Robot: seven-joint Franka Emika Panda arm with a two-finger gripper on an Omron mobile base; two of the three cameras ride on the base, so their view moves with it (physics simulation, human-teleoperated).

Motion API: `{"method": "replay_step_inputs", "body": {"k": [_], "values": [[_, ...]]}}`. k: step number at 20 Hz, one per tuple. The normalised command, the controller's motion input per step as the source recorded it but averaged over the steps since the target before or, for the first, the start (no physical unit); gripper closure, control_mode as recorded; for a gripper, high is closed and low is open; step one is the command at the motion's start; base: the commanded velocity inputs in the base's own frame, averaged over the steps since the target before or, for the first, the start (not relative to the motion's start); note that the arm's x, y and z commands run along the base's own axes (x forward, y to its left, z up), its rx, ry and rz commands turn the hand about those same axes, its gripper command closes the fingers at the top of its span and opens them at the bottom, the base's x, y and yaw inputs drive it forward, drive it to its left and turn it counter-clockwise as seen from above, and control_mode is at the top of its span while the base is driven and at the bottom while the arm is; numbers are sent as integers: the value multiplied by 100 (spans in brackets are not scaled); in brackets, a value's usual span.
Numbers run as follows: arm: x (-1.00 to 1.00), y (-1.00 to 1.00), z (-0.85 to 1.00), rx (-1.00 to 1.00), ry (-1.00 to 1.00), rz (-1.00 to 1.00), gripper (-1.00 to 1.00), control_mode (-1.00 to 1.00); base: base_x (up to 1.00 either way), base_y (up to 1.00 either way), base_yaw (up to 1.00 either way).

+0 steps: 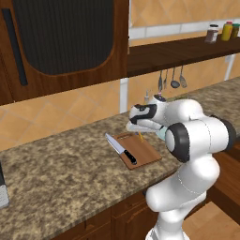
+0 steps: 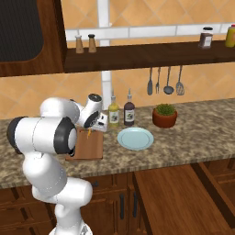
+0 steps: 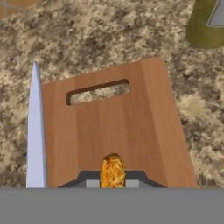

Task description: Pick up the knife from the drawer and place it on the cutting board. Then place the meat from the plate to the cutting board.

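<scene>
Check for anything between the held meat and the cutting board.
Nothing visible does. The gripper holds the meat right over bare cutting board; the knife lies along one edge, off to the side.

Looking smooth, matt reddish wood with fine grain on the board (image 3: 131, 127). Showing plain bright silver metal along the knife (image 3: 36, 131) blade, black at the handle. Appearing rough and fibrous, orange-brown, on the meat (image 3: 112, 170). Reading as speckled polished stone across the counter (image 1: 56, 173). Gleaming pale blue, glazed-looking, on the plate (image 2: 135, 138).
</scene>
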Motion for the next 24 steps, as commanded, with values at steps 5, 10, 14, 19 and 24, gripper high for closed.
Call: {"method": "replay_step_inputs", "body": {"k": [5,10,14,19,24], "values": [[2,0,-53,0,0,3,100,-100,0,0,0],[0,14,-55,0,0,0,100,-100,0,0,0],[0,60,-8,-14,-4,0,-100,-100,0,0,0],[0,0,15,-11,-4,0,-100,-100,0,0,0],[-25,-34,36,0,-8,0,-100,-100,0,0,0]]}}
